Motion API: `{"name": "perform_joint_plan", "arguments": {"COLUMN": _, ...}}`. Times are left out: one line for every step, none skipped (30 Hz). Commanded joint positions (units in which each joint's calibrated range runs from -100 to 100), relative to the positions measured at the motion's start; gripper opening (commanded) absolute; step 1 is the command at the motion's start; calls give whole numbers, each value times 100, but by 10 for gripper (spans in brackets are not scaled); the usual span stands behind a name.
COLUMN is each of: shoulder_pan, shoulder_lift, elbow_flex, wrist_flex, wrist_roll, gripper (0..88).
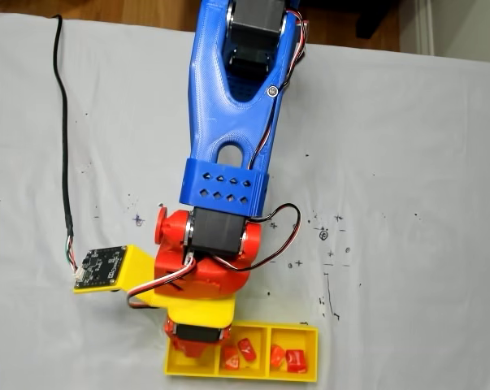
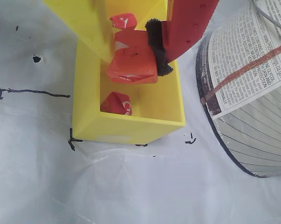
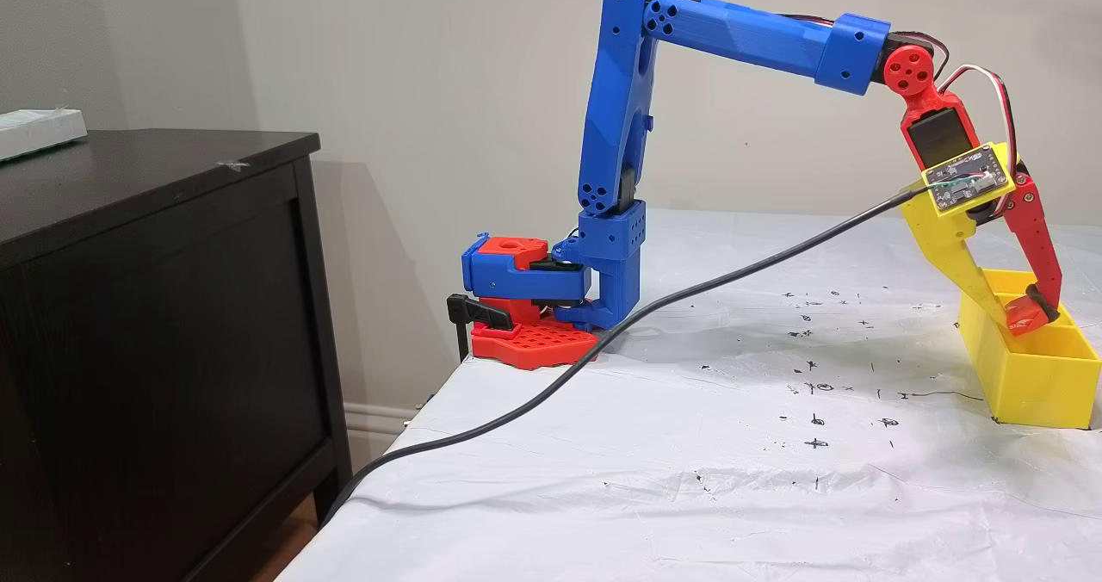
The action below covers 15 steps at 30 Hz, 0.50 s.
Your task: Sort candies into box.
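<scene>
**Candy held over the end compartment of the yellow box**

Closest to the wrist camera, an orange-red candy (image 2: 132, 63) is pinched between the yellow finger and the red, black-padded finger; the fingers (image 2: 133, 56) are closed snugly on it, just above the nearest compartment of the box (image 2: 126, 128). Two more candies show in the box: one (image 2: 117, 103) against the near wall, another (image 2: 123, 21) further back in the next compartment, partly cut off by the yellow finger.

In a fixed view from above, the box (image 1: 310, 375) sits at the bottom edge of the white-covered surface (image 1: 407, 162). Its middle compartment holds two candies (image 1: 239, 352), its right one two more (image 1: 288, 357); the left compartment is mostly hidden under the arm's red and yellow wrist.

In a fixed view from the side, the held candy (image 3: 1023, 317) sits at rim level and the box (image 3: 1029, 380) walls hide its contents.

At the wrist view's right edge, a round printed container (image 2: 252, 88) is cut off.
</scene>
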<state>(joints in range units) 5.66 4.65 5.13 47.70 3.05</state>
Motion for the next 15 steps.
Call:
{"name": "perform_joint_plan", "arguments": {"shoulder_pan": 5, "shoulder_lift": 1, "elbow_flex": -791, "wrist_flex": 212, "wrist_roll": -29, "gripper": 215}}
{"name": "perform_joint_plan", "arguments": {"shoulder_pan": 14, "shoulder_lift": 10, "elbow_flex": -809, "wrist_flex": 228, "wrist_roll": -29, "gripper": 222}}
{"name": "perform_joint_plan", "arguments": {"shoulder_pan": 14, "shoulder_lift": 10, "elbow_flex": -827, "wrist_flex": 244, "wrist_roll": -29, "gripper": 227}}
{"name": "perform_joint_plan", "arguments": {"shoulder_pan": 14, "shoulder_lift": 10, "elbow_flex": -836, "wrist_flex": 261, "wrist_roll": -29, "gripper": 237}}
{"name": "perform_joint_plan", "arguments": {"shoulder_pan": 14, "shoulder_lift": 10, "elbow_flex": -846, "wrist_flex": 277, "wrist_roll": -29, "gripper": 245}}
{"name": "perform_joint_plan", "arguments": {"shoulder_pan": 23, "shoulder_lift": 10, "elbow_flex": -855, "wrist_flex": 294, "wrist_roll": -29, "gripper": 251}}
{"name": "perform_joint_plan", "arguments": {"shoulder_pan": 23, "shoulder_lift": 10, "elbow_flex": -855, "wrist_flex": 302, "wrist_roll": -29, "gripper": 255}}
{"name": "perform_joint_plan", "arguments": {"shoulder_pan": 23, "shoulder_lift": 1, "elbow_flex": -855, "wrist_flex": 318, "wrist_roll": -24, "gripper": 256}}
{"name": "perform_joint_plan", "arguments": {"shoulder_pan": 23, "shoulder_lift": -16, "elbow_flex": -846, "wrist_flex": 326, "wrist_roll": -24, "gripper": 257}}
{"name": "perform_joint_plan", "arguments": {"shoulder_pan": 23, "shoulder_lift": -33, "elbow_flex": -846, "wrist_flex": 335, "wrist_roll": -24, "gripper": 255}}
{"name": "perform_joint_plan", "arguments": {"shoulder_pan": 23, "shoulder_lift": -75, "elbow_flex": -818, "wrist_flex": 335, "wrist_roll": -15, "gripper": 242}}
{"name": "perform_joint_plan", "arguments": {"shoulder_pan": 23, "shoulder_lift": -118, "elbow_flex": -791, "wrist_flex": 326, "wrist_roll": -10, "gripper": 234}}
{"name": "perform_joint_plan", "arguments": {"shoulder_pan": 32, "shoulder_lift": -160, "elbow_flex": -754, "wrist_flex": 302, "wrist_roll": 0, "gripper": 225}}
{"name": "perform_joint_plan", "arguments": {"shoulder_pan": 41, "shoulder_lift": -228, "elbow_flex": -727, "wrist_flex": 277, "wrist_roll": 10, "gripper": 208}}
{"name": "perform_joint_plan", "arguments": {"shoulder_pan": 50, "shoulder_lift": -313, "elbow_flex": -654, "wrist_flex": 236, "wrist_roll": 15, "gripper": 184}}
